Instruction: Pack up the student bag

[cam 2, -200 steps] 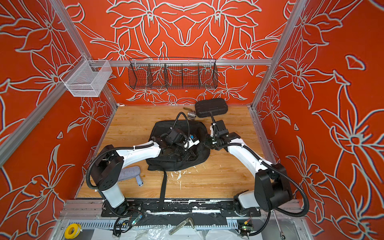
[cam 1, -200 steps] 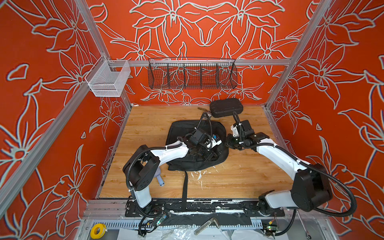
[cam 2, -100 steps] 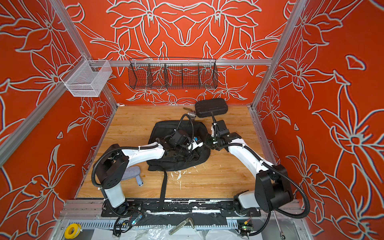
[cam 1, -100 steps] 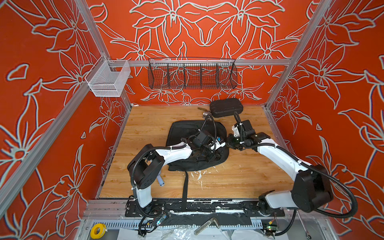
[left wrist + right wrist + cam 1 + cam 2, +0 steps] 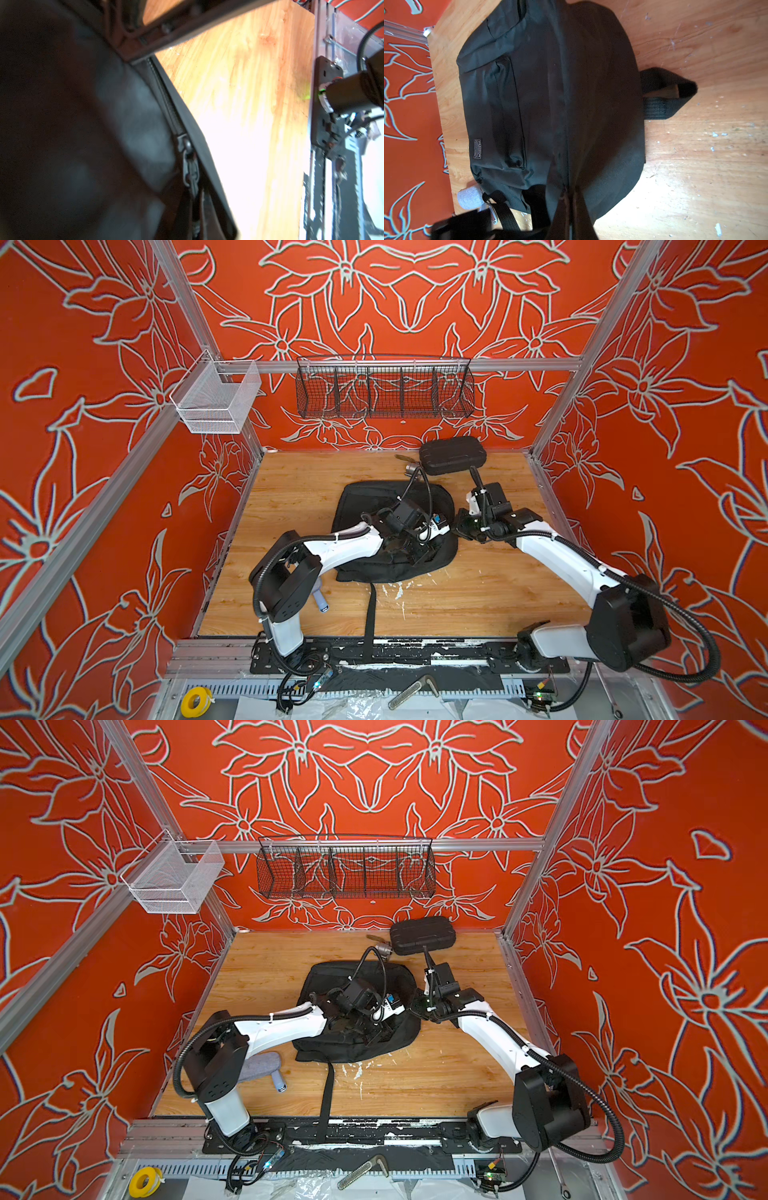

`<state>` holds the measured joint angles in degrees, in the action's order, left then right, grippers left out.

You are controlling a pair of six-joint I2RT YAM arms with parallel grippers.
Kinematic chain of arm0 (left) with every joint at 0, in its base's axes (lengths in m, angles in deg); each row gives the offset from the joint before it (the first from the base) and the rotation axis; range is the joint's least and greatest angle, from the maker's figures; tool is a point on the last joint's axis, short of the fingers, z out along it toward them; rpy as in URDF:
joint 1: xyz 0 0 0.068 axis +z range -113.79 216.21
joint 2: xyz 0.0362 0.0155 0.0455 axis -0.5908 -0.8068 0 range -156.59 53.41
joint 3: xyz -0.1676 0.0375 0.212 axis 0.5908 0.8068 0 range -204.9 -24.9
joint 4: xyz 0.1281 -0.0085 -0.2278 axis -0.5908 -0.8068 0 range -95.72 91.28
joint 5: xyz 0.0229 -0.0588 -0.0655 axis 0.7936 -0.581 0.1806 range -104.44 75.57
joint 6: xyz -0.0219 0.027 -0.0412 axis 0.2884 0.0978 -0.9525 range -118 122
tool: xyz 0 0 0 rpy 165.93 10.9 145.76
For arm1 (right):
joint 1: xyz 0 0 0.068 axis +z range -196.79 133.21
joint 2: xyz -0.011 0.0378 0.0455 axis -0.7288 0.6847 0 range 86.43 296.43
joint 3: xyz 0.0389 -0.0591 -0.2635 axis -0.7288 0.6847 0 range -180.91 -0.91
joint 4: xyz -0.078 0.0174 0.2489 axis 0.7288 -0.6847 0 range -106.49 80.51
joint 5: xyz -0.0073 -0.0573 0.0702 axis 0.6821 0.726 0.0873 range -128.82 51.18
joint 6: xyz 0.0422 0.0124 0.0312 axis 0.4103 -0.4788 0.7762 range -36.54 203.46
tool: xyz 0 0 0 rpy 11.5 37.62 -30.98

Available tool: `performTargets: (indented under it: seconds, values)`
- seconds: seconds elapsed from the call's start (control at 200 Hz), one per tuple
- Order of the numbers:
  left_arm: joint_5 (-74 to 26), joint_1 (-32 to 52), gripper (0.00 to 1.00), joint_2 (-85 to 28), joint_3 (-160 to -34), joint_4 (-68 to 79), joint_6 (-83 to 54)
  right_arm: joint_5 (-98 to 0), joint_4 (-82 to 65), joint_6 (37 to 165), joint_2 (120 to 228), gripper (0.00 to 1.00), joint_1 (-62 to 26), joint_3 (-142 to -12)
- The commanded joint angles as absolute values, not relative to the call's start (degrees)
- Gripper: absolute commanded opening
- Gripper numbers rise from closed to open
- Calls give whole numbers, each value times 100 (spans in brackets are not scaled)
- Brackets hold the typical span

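Since the student bag [image 5: 374,506] is the biggest thing on the wooden tabletop [image 5: 478,593], start there: it lies flat around the middle, a bit toward the back edge, with one long strap [image 5: 370,610] trailing down to the front edge. It's soft black fabric, so I'd guess it's light and floppy and will sag or bunch wherever you pinch it; nothing stiff to lever against. Best holds look like the webbing top handle [image 5: 668,93] or the zipper pull [image 5: 190,168], which the left wrist view shows right up close along the zip. A black hard case [image 5: 452,455] sits at the back edge, just beyond the bag, and a grey pouch [image 5: 259,1067] lies near the front left corner, partly hidden by the left arm. The left gripper [image 5: 417,551] is down on the bag's right-hand side with its jaws closed; it seems to be pinching fabric or the zip there, but I can't make out exactly what. The right gripper [image 5: 459,526] sits at the bag's right edge, closed too; whether it's pinching the edge fabric I can't say.
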<state>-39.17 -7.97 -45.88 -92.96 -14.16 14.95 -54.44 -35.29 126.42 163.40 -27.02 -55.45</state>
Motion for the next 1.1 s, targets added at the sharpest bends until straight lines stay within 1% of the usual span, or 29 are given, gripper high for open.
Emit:
performTargets:
  seconds: [0.0, 0.115, 0.21, 0.49, 0.62, 0.776, 1.021, 1.051, 1.096]
  values:
    - [-3677, -846, 0, -4164, -9056, -2650, 1913, -4781, -2910, 13025, 16052, 0, -2925, -5423]
    - [-3484, -878, 0, -3973, -9049, -3188, 1914, -4647, -2561, 13264, 15987, 0, -3084, -5328]
    - [-3269, -956, 0, -4066, -9141, -3628, 1877, -4795, -2130, 13501, 16020, 0, -3225, -5240]
    - [-2694, -989, 0, -4133, -9173, -4064, 1533, -5077, -2102, 13275, 16141, 0, -3682, -5414]
    - [-2481, -985, 0, -4242, -9201, -4313, 1431, -5244, -2329, 12916, 16171, 0, -3864, -5543]
    - [-2213, -976, 0, -4400, -9222, -4472, 1252, -5377, -2755, 12462, 16193, 0, -3881, -5639]
    - [-1998, -967, 0, -4238, -9230, -4392, 919, -4811, -3208, 11990, 15770, 0, -3888, -5369]
    - [-1948, -967, 7, -4204, -9252, -4373, 880, -4700, -3258, 11947, 15694, 0, -3896, -5337]
    - [-2035, -956, 11, -4168, -9296, -4354, 884, -4598, -3263, 11894, 15579, 0, -3905, -5290]
